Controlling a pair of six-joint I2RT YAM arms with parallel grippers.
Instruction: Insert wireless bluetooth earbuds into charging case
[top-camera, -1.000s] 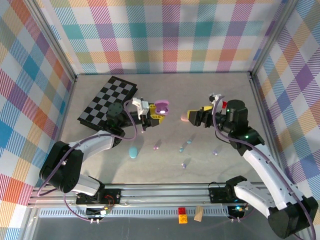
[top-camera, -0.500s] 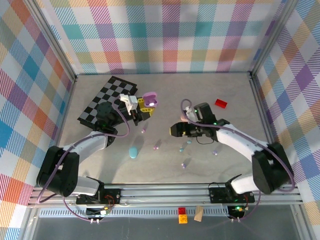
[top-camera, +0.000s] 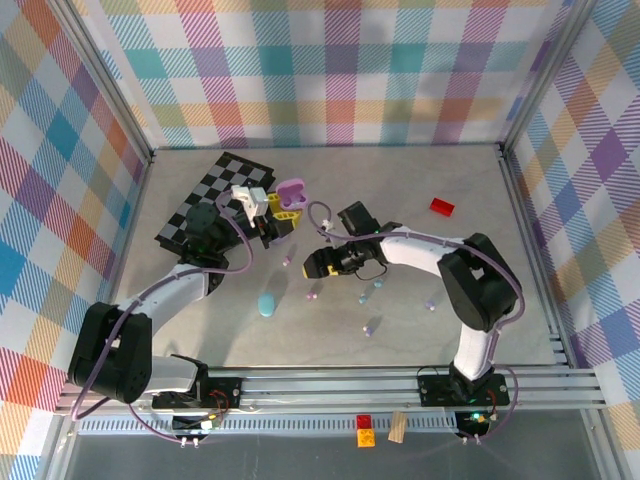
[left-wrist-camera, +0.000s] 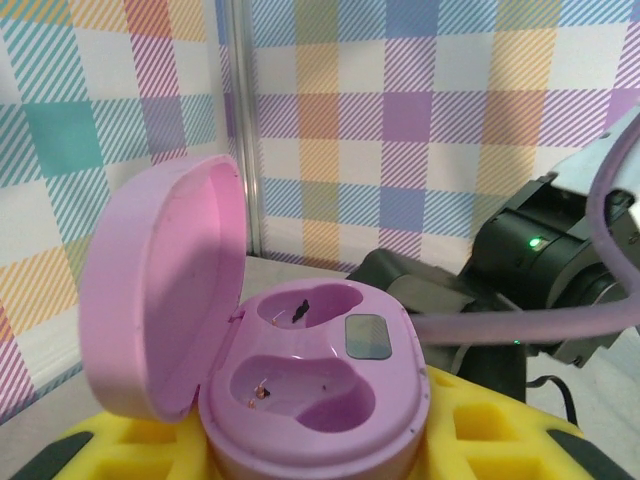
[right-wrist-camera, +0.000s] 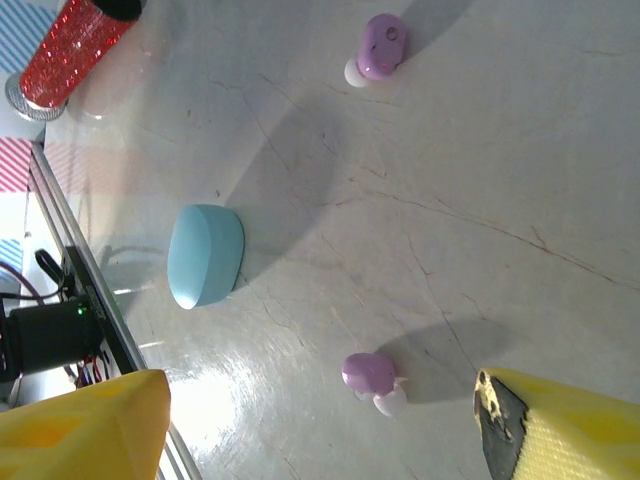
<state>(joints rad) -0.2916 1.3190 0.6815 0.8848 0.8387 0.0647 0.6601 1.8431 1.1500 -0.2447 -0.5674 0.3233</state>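
My left gripper (top-camera: 272, 213) is shut on the open lavender-pink charging case (top-camera: 291, 194), held above the table beside the checkerboard. In the left wrist view the charging case (left-wrist-camera: 320, 375) rests between yellow pads (left-wrist-camera: 500, 440), lid up, both wells empty. My right gripper (top-camera: 316, 266) reaches left at mid-table and stands open. Its yellow fingers (right-wrist-camera: 85, 430) flank a lavender earbud (right-wrist-camera: 375, 378) lying on the table just ahead. That earbud (top-camera: 313, 291) and a second lavender one (top-camera: 288, 259), the farther earbud (right-wrist-camera: 375, 45) in the right wrist view, lie near it. More earbuds (top-camera: 368, 292) are scattered to the right.
A closed light-blue case (top-camera: 266, 303) lies near the front left, the blue case (right-wrist-camera: 205, 255) in the right wrist view. A checkerboard (top-camera: 205, 205) sits at the back left and a red block (top-camera: 441, 206) at the back right. A red glittery object (right-wrist-camera: 70, 55) shows at the right wrist view's top left.
My right arm has swung left from the right side to mid-table, over the lavender earbud. My left gripper has carried the open case a little back and left.
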